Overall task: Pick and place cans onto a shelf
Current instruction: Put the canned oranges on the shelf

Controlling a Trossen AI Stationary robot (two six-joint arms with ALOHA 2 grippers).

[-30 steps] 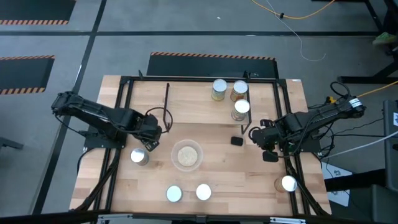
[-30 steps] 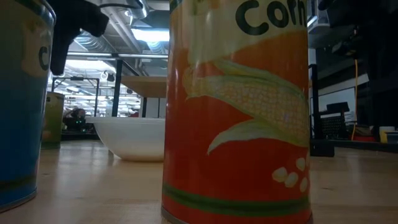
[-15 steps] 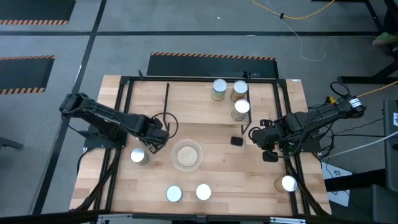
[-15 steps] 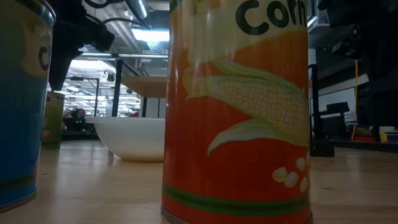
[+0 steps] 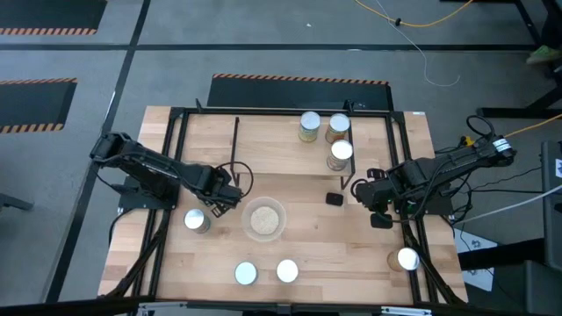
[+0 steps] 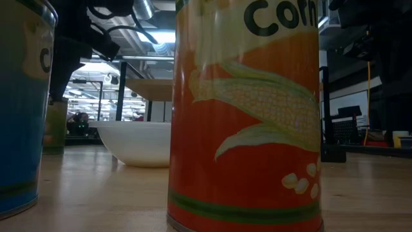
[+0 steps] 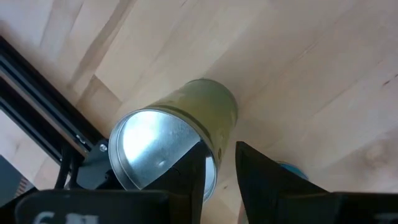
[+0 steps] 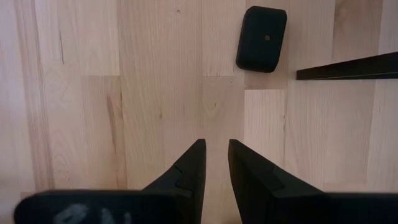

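My left gripper (image 5: 225,196) hovers at the table's left, pointing down, just right of and beyond a yellowish-green can (image 7: 177,140) with a silver top (image 5: 196,220). Its fingers stand a narrow gap apart with nothing between them, one finger in front of the can's rim in the wrist view. Three cans (image 5: 338,127) stand at the far right on the shelf (image 5: 263,140). An orange corn can (image 6: 244,116) and a blue one (image 6: 19,109) stand at the near edge. My right gripper (image 8: 216,163) waits at the right, narrowly open over bare wood.
A bowl with beige contents (image 5: 264,219) sits mid-table, right of my left gripper. A small black block (image 8: 262,38) lies ahead of my right gripper, beside a black rod (image 8: 348,66). Another can (image 5: 407,259) stands near the right front corner.
My left gripper has sunk and gone a little toward the table's right, toward the bowl, tipping more steeply downward above the yellowish-green can. Its finger gap looks the same. The cans have kept still.
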